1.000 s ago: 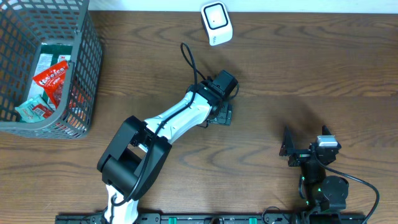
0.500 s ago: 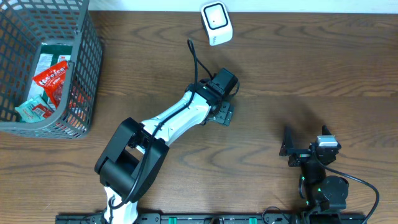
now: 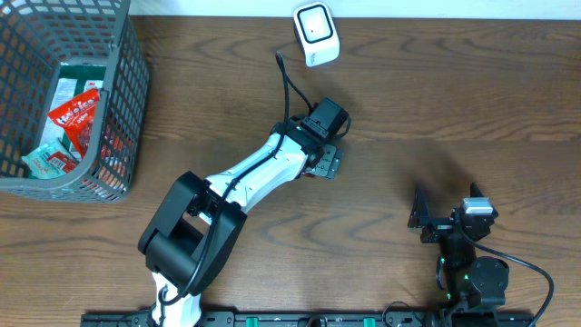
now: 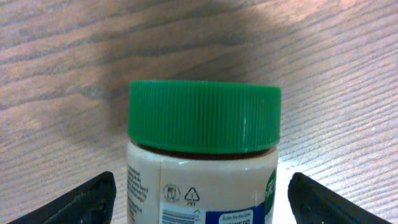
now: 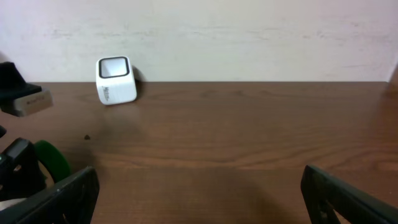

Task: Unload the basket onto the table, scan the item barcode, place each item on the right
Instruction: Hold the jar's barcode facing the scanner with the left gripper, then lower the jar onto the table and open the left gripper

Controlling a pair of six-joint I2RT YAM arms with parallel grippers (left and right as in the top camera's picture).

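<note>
My left gripper (image 3: 325, 164) stands wide open astride the green-lidded plastic jar with dark contents (image 4: 202, 124) and grips nothing yet. The jar is mid-way across the brown wooden surface (image 3: 472, 100). I'd close squarely on the body below the lid, keeping the label's barcode (image 4: 176, 216) uncovered, then face it to the white cube scanner (image 3: 315, 34). The right gripper (image 5: 199, 202) is wide open and empty.

It looks like a mock shop checkout: a white barcode scanner (image 3: 315, 33) sits on a wood-grain surface (image 3: 454, 91), a grey wire shopping basket (image 3: 132, 82) of packaged snacks (image 3: 77, 113) stands well apart from the scanner, and a plain wall (image 5: 249, 37) rises just behind it.
</note>
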